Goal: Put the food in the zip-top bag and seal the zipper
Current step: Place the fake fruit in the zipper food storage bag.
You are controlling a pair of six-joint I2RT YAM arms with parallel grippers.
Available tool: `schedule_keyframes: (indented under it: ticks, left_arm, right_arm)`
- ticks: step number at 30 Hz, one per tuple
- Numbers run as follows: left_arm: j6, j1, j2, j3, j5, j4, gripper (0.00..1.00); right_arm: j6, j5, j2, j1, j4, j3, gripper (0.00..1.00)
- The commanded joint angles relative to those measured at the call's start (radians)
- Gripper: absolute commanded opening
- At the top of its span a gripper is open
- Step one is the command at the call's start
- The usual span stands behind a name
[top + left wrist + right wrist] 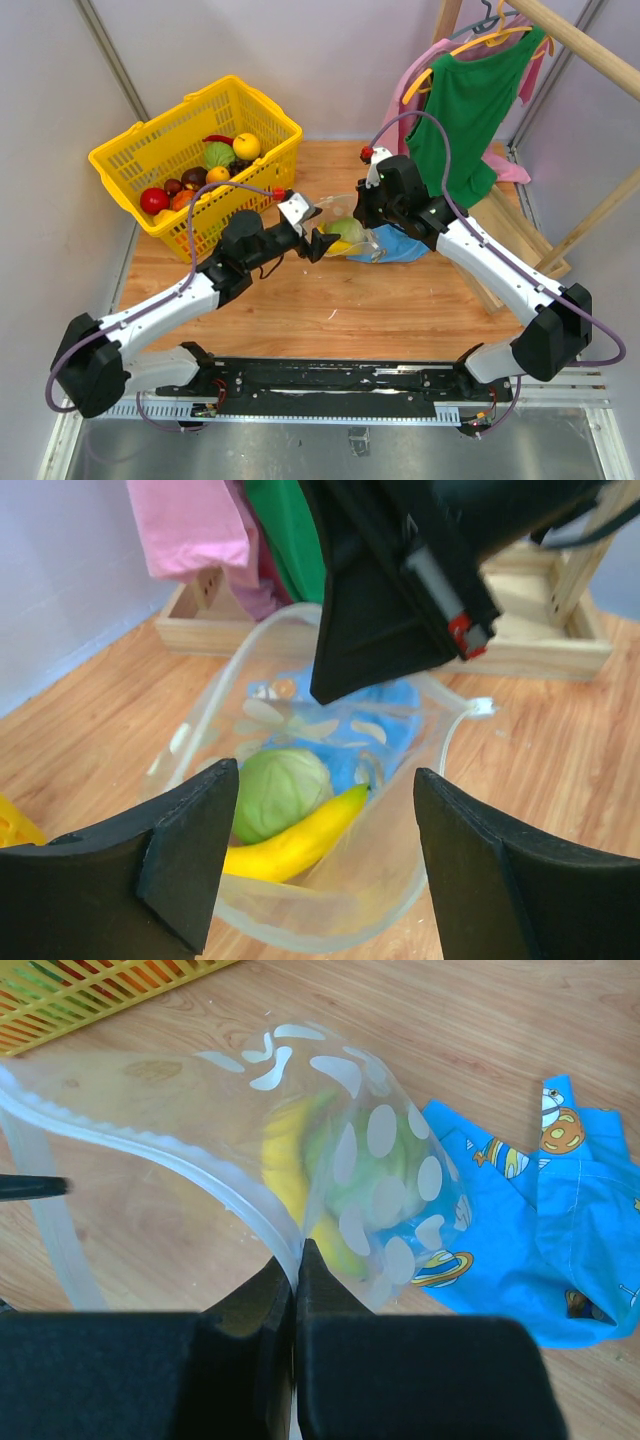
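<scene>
The zip-top bag (352,238) lies mid-table with its mouth held open. A green cabbage (280,792) and a yellow banana (295,842) rest inside it; through the dotted wall they show as a green and yellow blur (330,1175). My right gripper (298,1252) is shut on the bag's rim, pinching the pale zipper (190,1158). From the far side the right gripper (368,214) lifts that edge. My left gripper (326,815) hangs open just above the mouth with nothing between its fingers. Seen from above, the left gripper (322,243) is at the bag's left end.
A yellow mesh basket (120,165) at the back left holds several more toy fruits (218,155). A blue printed cloth (540,1250) lies under and right of the bag. A wooden clothes rack (545,655) with green and pink garments (470,100) stands at the back right.
</scene>
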Motion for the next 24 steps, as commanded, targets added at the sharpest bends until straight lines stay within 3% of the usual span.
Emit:
schedule_keyframes:
  ticks: [1, 8, 16, 24]
  left_arm:
    - [-0.106, -0.007, -0.099, 0.074, -0.043, -0.113, 0.76]
    - [-0.19, -0.006, -0.142, 0.218, -0.206, -0.359, 0.79]
    - [-0.164, 0.01, -0.052, 0.484, -0.469, -0.669, 0.86]
    - [-0.248, 0.233, 0.022, 0.626, -0.436, -0.783, 0.87]
  right_arm:
    - [-0.006, 0.005, -0.01, -0.023, 0.009, 0.024, 0.0]
    - [-0.006, 0.011, -0.004, -0.026, 0.004, 0.027, 0.01]
    - [-0.011, 0.017, -0.005, -0.026, 0.004, 0.024, 0.01]
    - [-0.022, 0.03, -0.014, -0.026, 0.005, 0.018, 0.0]
